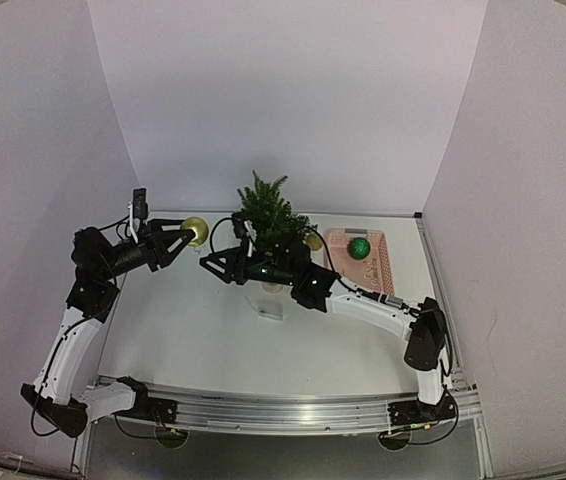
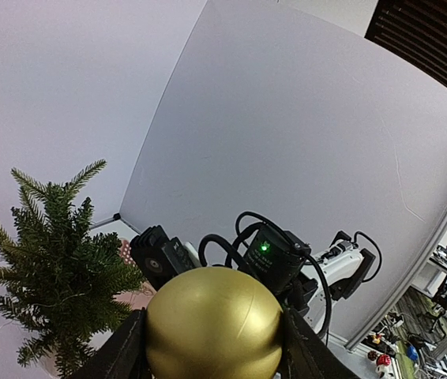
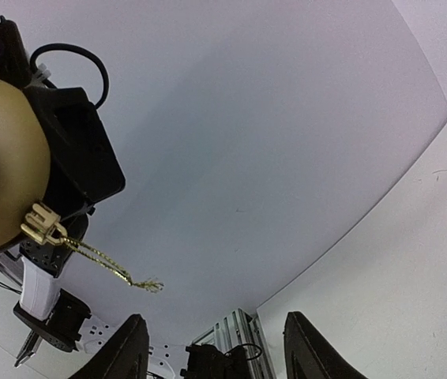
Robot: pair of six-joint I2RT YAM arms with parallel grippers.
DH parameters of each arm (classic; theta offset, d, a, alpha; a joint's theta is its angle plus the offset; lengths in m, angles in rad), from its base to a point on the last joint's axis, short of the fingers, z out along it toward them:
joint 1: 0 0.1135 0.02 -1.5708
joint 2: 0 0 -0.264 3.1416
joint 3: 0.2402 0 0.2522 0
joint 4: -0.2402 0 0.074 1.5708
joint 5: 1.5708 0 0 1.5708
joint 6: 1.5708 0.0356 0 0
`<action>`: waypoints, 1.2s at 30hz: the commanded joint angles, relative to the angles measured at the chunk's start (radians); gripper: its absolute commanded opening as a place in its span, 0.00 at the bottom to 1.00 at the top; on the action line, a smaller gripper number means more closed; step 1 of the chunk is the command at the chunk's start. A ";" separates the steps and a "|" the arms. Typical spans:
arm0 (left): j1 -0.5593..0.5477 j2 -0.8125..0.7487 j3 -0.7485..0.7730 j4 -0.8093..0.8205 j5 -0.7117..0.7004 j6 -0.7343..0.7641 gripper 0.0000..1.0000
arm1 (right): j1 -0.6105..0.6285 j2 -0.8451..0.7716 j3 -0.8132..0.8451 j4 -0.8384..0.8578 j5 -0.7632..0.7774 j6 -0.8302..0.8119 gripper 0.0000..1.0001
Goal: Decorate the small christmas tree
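Note:
The small christmas tree (image 1: 268,213) stands at the back middle of the table and shows at the left of the left wrist view (image 2: 54,260). My left gripper (image 1: 193,235) is shut on a gold bauble (image 1: 195,231), held in the air left of the tree; the bauble fills the bottom of the left wrist view (image 2: 214,324). My right gripper (image 1: 206,265) is open and empty, pointing left just below and right of the bauble. In the right wrist view the bauble (image 3: 2,162) shows with its gold cap and hanging cord (image 3: 101,260) above my right fingers (image 3: 125,351).
A pink basket (image 1: 361,258) at the back right holds a green bauble (image 1: 360,247). Another gold bauble (image 1: 314,241) hangs at the tree's right side. A small clear object (image 1: 271,308) lies on the table in front of the tree. White walls enclose three sides.

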 commanded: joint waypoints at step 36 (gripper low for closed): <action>0.002 -0.001 -0.009 -0.003 -0.044 0.015 0.00 | -0.043 -0.035 -0.001 0.111 -0.044 0.055 0.00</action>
